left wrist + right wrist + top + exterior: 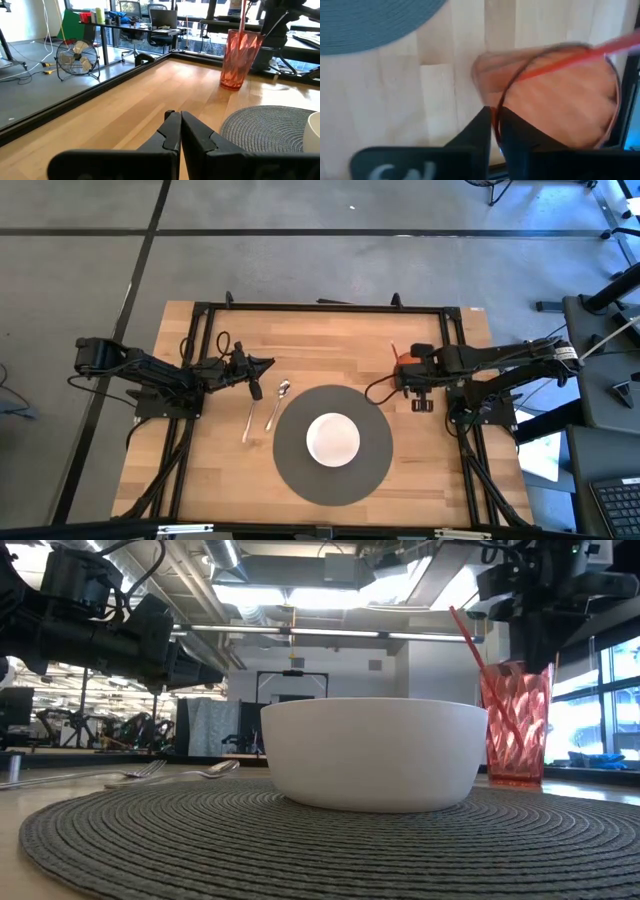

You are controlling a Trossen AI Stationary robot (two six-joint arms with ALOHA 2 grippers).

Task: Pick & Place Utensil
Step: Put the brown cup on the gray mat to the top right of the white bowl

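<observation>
A silver fork [248,423] and spoon [277,404] lie side by side on the wooden table, left of a round dark placemat [300,470] that bears a white bowl [332,438]. My left gripper [268,364] hovers shut just beyond the utensils, pointing toward the table's right; its closed fingertips [175,117] show in the left wrist view. A red tumbler [515,730] with a red straw [470,635] stands upright on the table at the placemat's far right. My right gripper [495,122] is at the tumbler's rim, shut. My right gripper comes from above, pointing down, at the red tumbler's rim [498,102]. The rim runs into the narrow gap between the fingers, so one finger [480,127] seems outside the wall and one [517,132] inside. The tumbler stands upright with its base on the table.
A black frame rail [320,307] runs round the table's far and side edges. Bare wood lies between the utensils and the left edge, and near the placemat's right side. Beyond the table are desks, chairs and a floor fan [77,60].
</observation>
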